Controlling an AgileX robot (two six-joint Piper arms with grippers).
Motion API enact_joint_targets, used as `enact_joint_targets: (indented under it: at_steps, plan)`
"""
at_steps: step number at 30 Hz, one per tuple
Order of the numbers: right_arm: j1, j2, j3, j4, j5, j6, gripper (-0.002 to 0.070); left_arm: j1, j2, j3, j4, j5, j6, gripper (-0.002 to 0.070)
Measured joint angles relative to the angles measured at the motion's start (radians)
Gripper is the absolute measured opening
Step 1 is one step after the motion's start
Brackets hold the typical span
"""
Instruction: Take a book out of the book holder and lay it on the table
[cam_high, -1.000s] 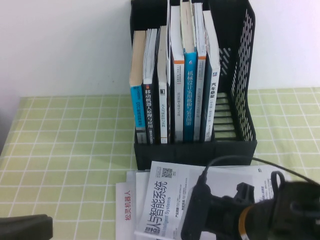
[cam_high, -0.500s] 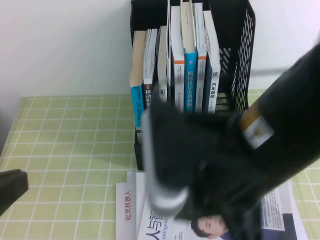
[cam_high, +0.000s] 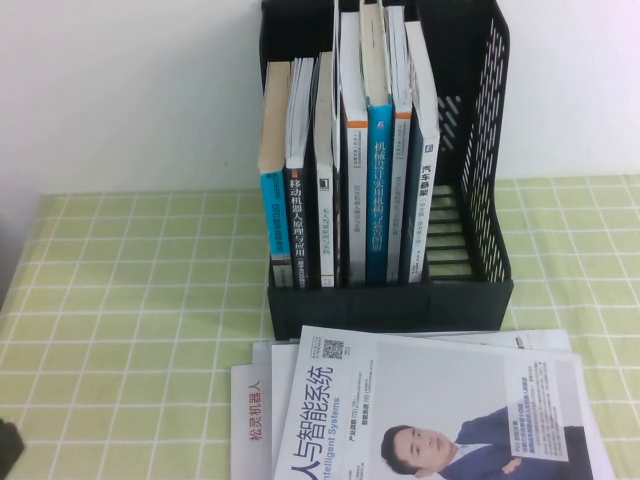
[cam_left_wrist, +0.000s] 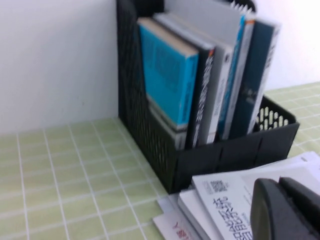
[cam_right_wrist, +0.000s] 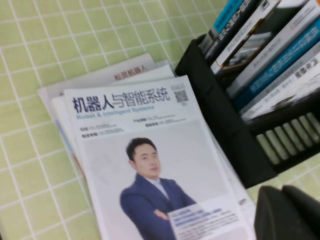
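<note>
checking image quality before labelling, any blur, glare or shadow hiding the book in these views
High view: even light, book sharp, its lower edge cropped. Left wrist view: soft focus, left gripper a dark blur covering part of the book. Right wrist view: cover readable, no glare; right gripper blurred at the frame edge; holder slightly soft.

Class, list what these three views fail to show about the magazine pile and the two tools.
- Magazines under the top magazine: covers hidden, all views.
- Top magazine's lower edge: cut off, high view.
- Left tool: only a dark blurred part at the left wrist view's edge.
- Right tool: likewise, right wrist view.
</note>
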Motion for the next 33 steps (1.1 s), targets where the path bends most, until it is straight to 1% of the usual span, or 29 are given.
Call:
enact_joint_targets:
  at_steps: [3,7,10,13,17,25,33]
  plan:
    - [-0.002,-0.124,0.238,0.033,-0.154,0.043,-0.0001,0.0,0.007,0.098,0.002,-0.087,-0.07,-0.0003]
    - [-0.003,-0.228,0.553,0.09,-0.402,0.034,-0.0001,0.0,0.039,0.206,0.002,-0.228,-0.118,-0.0002]
    - [-0.003,-0.283,0.736,0.14,-0.568,0.023,-0.0001,0.0,0.052,0.248,-0.002,-0.261,-0.125,-0.0003]
    - [-0.003,-0.314,0.852,0.156,-0.663,0.019,-0.0001,0.0,0.058,0.255,-0.014,-0.257,-0.136,-0.0003]
    - [-0.003,-0.319,0.901,0.171,-0.685,0.016,-0.0001,0.0,0.058,0.255,-0.028,-0.252,-0.138,-0.0003]
    - [-0.003,-0.319,0.902,0.2,-0.65,0.016,-0.0001,0.0,0.058,0.255,-0.079,-0.239,-0.14,-0.0003]
    - [-0.003,-0.319,0.902,0.204,-0.64,0.016,-0.0002,0.0,0.058,0.255,-0.083,-0.192,-0.14,-0.0003]
